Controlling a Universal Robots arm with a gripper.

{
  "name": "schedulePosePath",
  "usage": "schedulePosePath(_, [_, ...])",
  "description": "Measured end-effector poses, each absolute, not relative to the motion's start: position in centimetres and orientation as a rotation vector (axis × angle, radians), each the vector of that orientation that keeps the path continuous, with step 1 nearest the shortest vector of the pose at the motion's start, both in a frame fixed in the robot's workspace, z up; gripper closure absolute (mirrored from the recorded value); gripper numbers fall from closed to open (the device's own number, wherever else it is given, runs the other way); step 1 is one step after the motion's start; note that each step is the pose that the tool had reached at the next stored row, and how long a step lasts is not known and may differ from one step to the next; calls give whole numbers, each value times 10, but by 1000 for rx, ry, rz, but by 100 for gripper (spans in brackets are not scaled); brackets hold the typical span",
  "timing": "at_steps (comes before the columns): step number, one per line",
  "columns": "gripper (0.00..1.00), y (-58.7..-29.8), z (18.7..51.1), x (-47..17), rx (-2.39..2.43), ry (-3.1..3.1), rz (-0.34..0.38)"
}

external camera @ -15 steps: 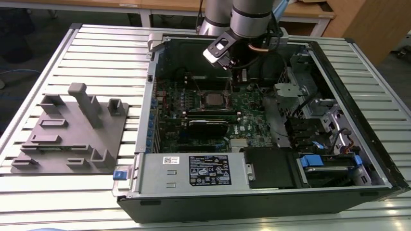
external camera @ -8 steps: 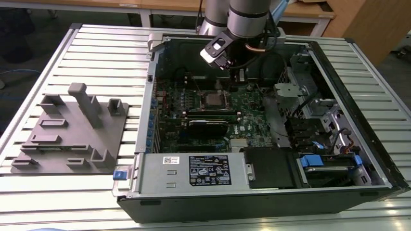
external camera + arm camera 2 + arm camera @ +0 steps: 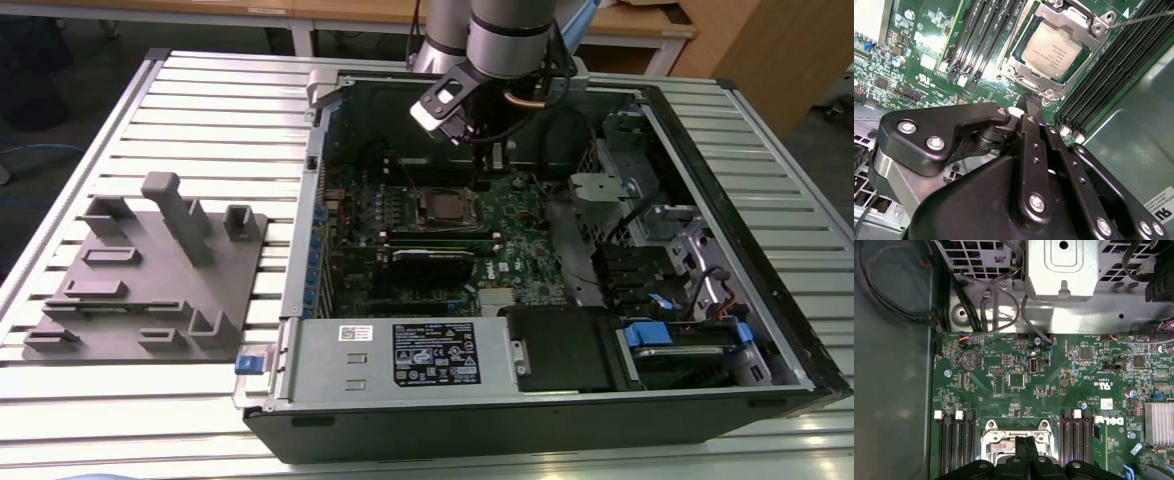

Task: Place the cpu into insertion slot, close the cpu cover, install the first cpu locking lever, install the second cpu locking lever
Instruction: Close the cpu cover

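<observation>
The cpu [image 3: 1051, 50] sits in the insertion slot [image 3: 1030, 84] under the lowered cpu cover [image 3: 1069, 15]. The fingers [image 3: 1035, 111], pressed together and empty, hover beside it. The first locking lever [image 3: 1139, 19] step seems in hand and likely needs a precise push.

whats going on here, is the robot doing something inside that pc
A robot arm is working inside an open computer case. The cpu sits in the insertion slot, with the cpu cover lying flat around it. The gripper, shut and holding nothing, hangs near the slot's edge. A thin locking lever sticks out past one corner, apparently not yet latched.
</observation>
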State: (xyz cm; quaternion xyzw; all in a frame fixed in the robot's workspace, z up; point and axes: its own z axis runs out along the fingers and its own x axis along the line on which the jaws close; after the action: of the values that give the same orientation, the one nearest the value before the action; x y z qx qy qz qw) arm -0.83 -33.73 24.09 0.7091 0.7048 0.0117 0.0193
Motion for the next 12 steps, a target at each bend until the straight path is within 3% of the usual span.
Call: schedulePosePath(12, [90, -337, 242, -9, 2201, 2187, 36])
